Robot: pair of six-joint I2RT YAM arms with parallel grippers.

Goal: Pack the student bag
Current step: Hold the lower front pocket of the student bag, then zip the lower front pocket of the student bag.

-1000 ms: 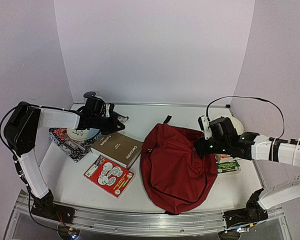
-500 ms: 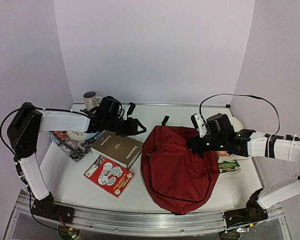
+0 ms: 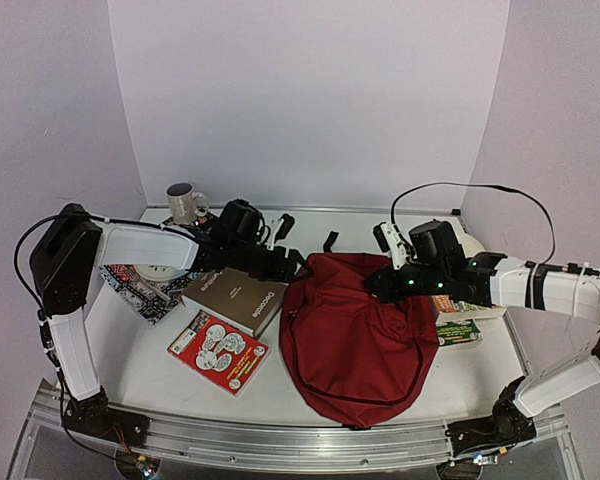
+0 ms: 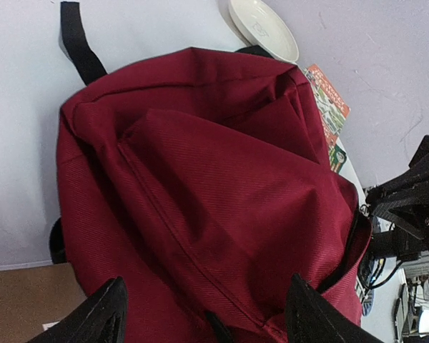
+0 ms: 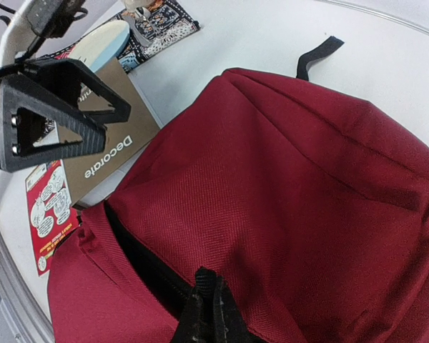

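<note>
At mid-table, the student bag lies slumped, its zip mouth only slightly parted.

Nearest the arms lie a red illustrated booklet and, just behind it, the brown Decorate book, both outside the bag. Further in, the right gripper has its fingers together, pinched on red fabric at the zip's edge. The left gripper hangs with jaws wide apart over the bag's opposite side, holding nothing. To do this well, the left should probably close on the other lip of the zip and draw away from the right, spreading the mouth before any book goes in. Farthest back stand a mug and a white plate.
</note>
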